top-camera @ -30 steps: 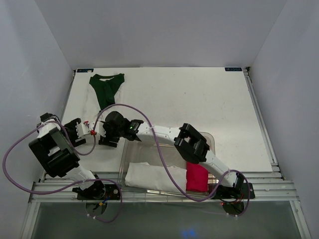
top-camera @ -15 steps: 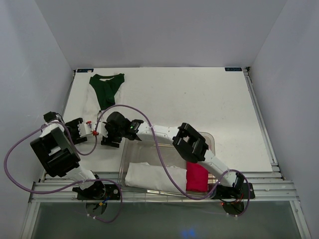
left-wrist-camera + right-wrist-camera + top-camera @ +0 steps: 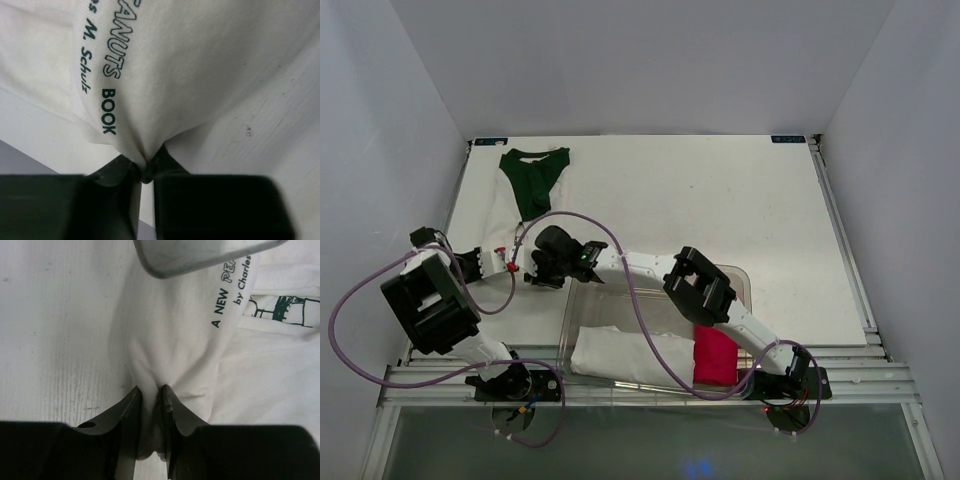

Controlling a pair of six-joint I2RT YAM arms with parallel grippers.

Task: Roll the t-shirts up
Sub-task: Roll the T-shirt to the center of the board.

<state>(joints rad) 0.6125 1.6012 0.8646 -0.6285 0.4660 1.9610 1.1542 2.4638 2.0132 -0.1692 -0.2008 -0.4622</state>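
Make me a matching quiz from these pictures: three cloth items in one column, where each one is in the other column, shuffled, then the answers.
Column one:
1. green collar and sleeves of the tee
2. pink cloth
3. printed white tee

Column two:
A. in the clear bin
B. pinched by the left gripper and the right gripper
C. lying at the far left of the table

Pairs: 1-C, 2-A, 3-B

The white t-shirt lies on the table, toward its near left side. It carries small dark lettering, the word "BOOK" among it, and a little line drawing. Its cloth is drawn up into two tight puckers. Its dark green collar and sleeves lie folded in at the table's far left corner.
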